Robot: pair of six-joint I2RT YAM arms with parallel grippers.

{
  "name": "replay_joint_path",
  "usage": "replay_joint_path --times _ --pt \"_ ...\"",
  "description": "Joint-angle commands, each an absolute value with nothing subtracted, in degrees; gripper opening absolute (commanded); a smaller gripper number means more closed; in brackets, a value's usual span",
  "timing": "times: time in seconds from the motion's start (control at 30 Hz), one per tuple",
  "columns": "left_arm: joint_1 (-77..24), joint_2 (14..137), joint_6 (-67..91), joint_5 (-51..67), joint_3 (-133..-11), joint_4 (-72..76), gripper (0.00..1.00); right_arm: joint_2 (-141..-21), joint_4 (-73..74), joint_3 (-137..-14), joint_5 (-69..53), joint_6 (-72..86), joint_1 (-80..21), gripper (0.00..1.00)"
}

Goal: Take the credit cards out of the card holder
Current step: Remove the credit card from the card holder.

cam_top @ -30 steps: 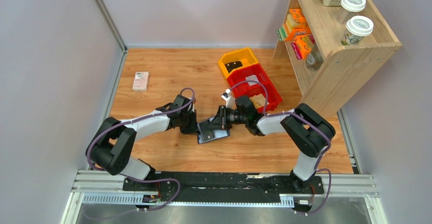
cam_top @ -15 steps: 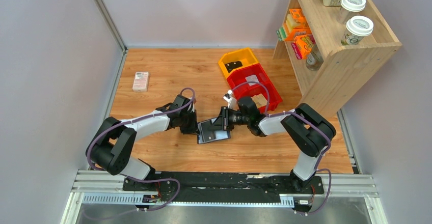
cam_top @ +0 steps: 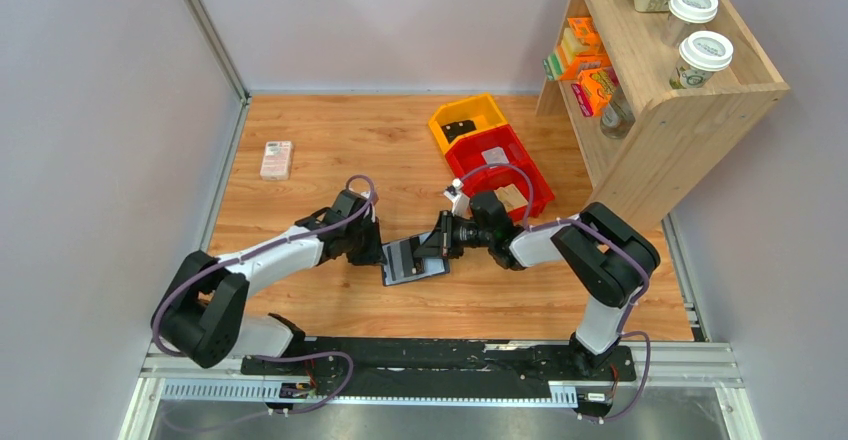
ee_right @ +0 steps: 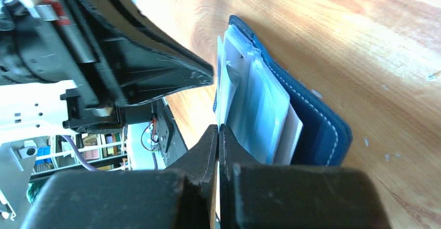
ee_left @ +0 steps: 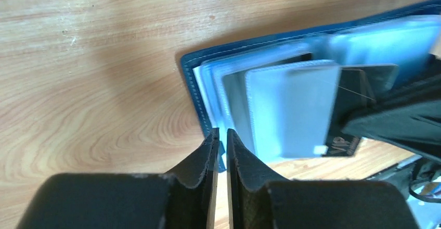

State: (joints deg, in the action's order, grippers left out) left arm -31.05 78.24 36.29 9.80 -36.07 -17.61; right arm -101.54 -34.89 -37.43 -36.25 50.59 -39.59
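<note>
Card holder (cam_top: 412, 260) may lift whole: right pincer (ee_right: 219, 129) pinches a pocket leaf (ee_right: 223, 91), left pincer (ee_left: 222, 135) barely parted beside its edge.

The left arm (cam_top: 270, 250) and right arm (cam_top: 560, 235) are stretching low and inward, tips nearly meeting. The left end effector (ee_left: 222, 132) is showing fingers a sliver apart; the right end effector (ee_right: 218, 130) is pressing its fingers fully together.
</note>
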Motion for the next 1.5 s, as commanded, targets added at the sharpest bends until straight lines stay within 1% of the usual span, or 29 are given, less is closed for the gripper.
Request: replay_joint_path --times 0.0,0.2,0.43,0.57,0.77,1.03,1.1,1.17,1.2,1.23,1.27,1.3,1.33,1.47 --pt "-31.03 73.04 36.12 10.62 -37.35 -17.06 0.19 -102.65 -35.51 -37.09 -33.58 51.68 -39.9 0.01" --pt "-31.11 74.18 37.35 14.49 -39.2 -14.59 0.2 -102.83 -34.02 -36.91 -31.21 51.86 -39.99 0.01" --pt "-31.11 82.43 38.32 18.98 -39.29 -8.53 0.19 -102.66 -31.38 -37.26 -29.62 51.68 -39.99 0.01" --pt "-31.2 85.69 38.23 15.49 -38.85 -10.97 0.15 -101.78 -29.45 -37.18 -28.31 51.07 -39.82 0.01" --pt "-31.11 88.33 37.44 10.2 -38.23 -16.26 0.11 -98.09 -20.05 -37.36 -24.18 46.76 -37.97 0.02" --pt "-31.11 86.05 35.25 8.52 -40.51 -18.81 0.11 -93.87 -16.35 -34.89 -22.24 45.79 -35.68 0.02" --pt "-31.11 84.74 34.63 8.88 -42.01 -18.98 0.14 -93.34 -16.35 -34.54 -21.97 46.23 -35.68 0.01" --pt "-31.11 82.98 34.72 9.32 -42.88 -18.72 0.2 -92.38 -16.26 -34.28 -21.27 46.84 -35.68 0.01" --pt "-31.11 82.19 34.72 9.66 -43.06 -18.72 0.25 -91.68 -16.17 -34.19 -21.1 47.11 -35.68 0.01" --pt "-31.11 80.87 34.72 9.84 -43.5 -18.63 0.27 -90.97 -16.0 -34.28 -21.09 47.28 -35.6 0.02" --pt "-31.2 80.16 34.8 10.19 -43.68 -18.55 0.32 -90.18 -15.91 -34.45 -21.09 47.37 -35.6 0.02" --pt "-31.11 78.76 34.98 10.37 -43.94 -18.54 0.35 -89.39 -15.82 -34.71 -21.27 47.72 -35.6 0.02" --pt "-31.11 78.14 35.15 10.55 -43.95 -18.46 0.39 -88.51 -15.99 -34.89 -21.53 47.99 -35.6 0.02" --pt "-31.2 73.75 37.35 11.77 -43.77 -16.88 0.49 -84.83 -17.31 -35.59 -22.23 49.74 -35.68 0.02"
